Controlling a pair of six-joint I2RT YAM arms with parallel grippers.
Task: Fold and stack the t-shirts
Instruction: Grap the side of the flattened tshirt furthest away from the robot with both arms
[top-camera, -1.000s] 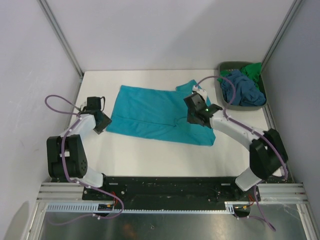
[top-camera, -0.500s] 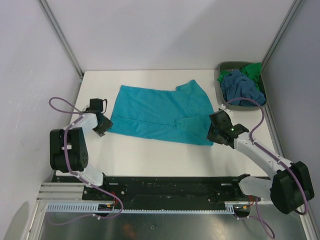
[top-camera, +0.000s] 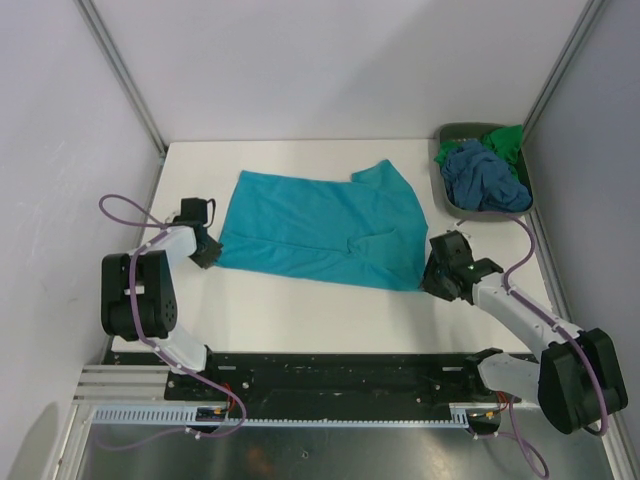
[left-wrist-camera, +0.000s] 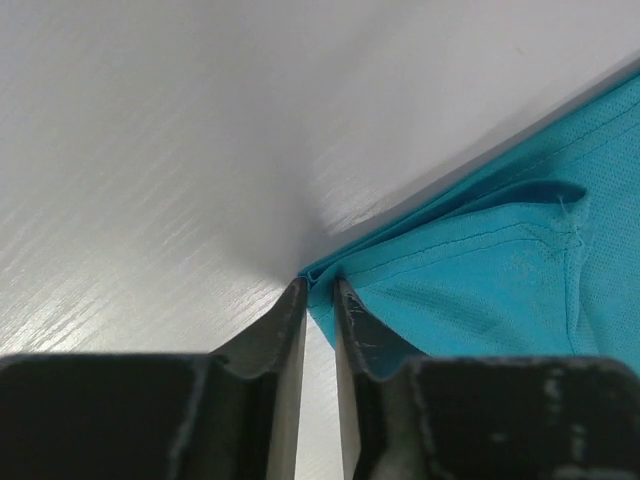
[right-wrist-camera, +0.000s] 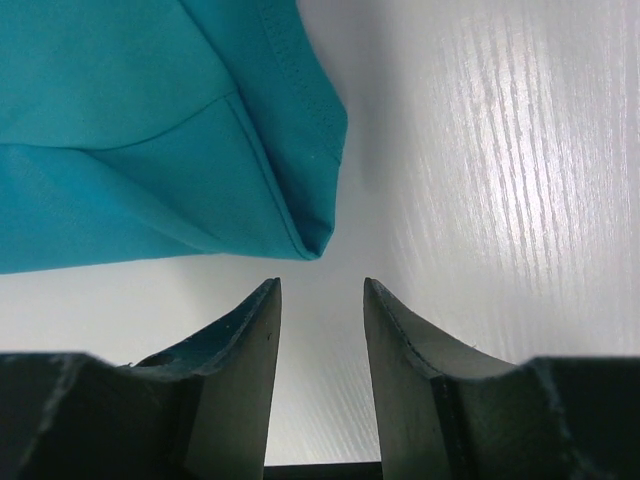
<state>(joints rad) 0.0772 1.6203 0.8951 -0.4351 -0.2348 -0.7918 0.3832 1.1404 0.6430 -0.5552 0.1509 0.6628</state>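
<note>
Judging from how things lie, the task is at an early stage; no t-shirt is folded into a finished packet and no stack exists anywhere on the desk (top-camera: 300, 310). The teal t-shirt (top-camera: 320, 230) lies spread broad and fairly flat across the middle of the desk, one sleeve poking out at its far right corner; the wrist views show doubled layers at both near corners, so it may carry one fold already, though I cannot tell for sure. The slate-blue t-shirt (top-camera: 480, 178) and the green t-shirt (top-camera: 507, 140) sit crumpled together in the grey-green bin (top-camera: 455, 130) at the far right of the desk; neither is laid out, so both have their whole folding ahead.

The left end effector (left-wrist-camera: 318, 288) sits low at the near left corner of the teal t-shirt; its fingers stand very narrow, with only a sliver of gap, and the hemmed corner sits between the tips, so it appears to nip that corner. The right end effector (right-wrist-camera: 320, 290) sits low at the near right corner; its fingers stand moderately wide with bare desk between them, and the cloth corner lies just ahead of the tips, not touching, so it holds nothing.

What is left, as I judge it: the right side takes its corner; the pair carries the near edge over for a fold; further folds follow; then the same for the two in the bin, and stacking all three.
</note>
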